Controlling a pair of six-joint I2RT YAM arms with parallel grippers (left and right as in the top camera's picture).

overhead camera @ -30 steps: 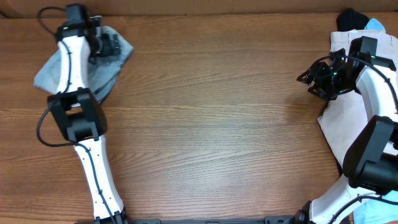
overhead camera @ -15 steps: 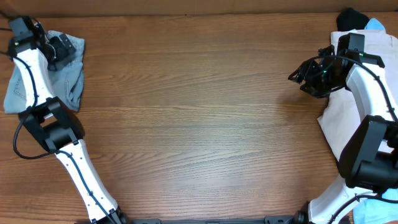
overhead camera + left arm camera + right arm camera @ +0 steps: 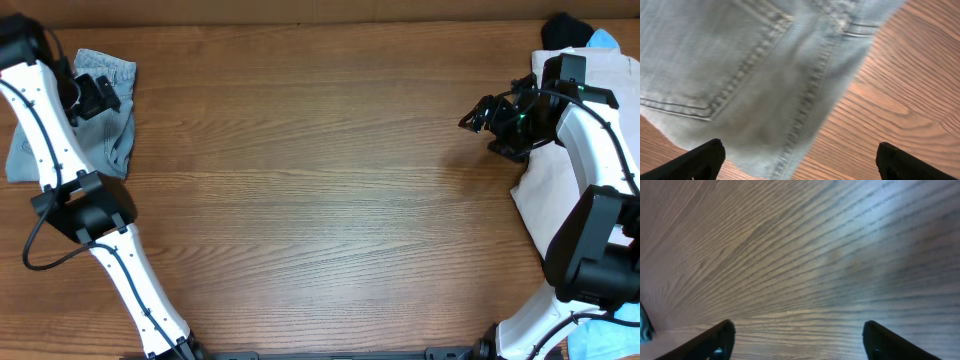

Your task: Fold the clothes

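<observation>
The light-blue denim shorts (image 3: 108,120) lie folded in a bundle at the table's far left edge. My left gripper (image 3: 95,95) hovers just above them, open and empty. In the left wrist view the shorts (image 3: 740,70) show a stitched pocket and seams, with the open fingers (image 3: 800,162) spread over the cloth edge and bare wood. My right gripper (image 3: 478,117) is open and empty over bare wood at the right side; the right wrist view shows its fingers (image 3: 800,340) wide apart above the tabletop.
A pile of pale cloth (image 3: 560,190) lies at the right edge under the right arm, with a dark item (image 3: 565,30) and a blue item (image 3: 603,38) at the back right corner. The wooden table (image 3: 320,200) spans the middle.
The left arm moved left and rose a little with its gripper open, and the shorts shifted from further right to the far left edge. The right gripper shifted slightly left.
</observation>
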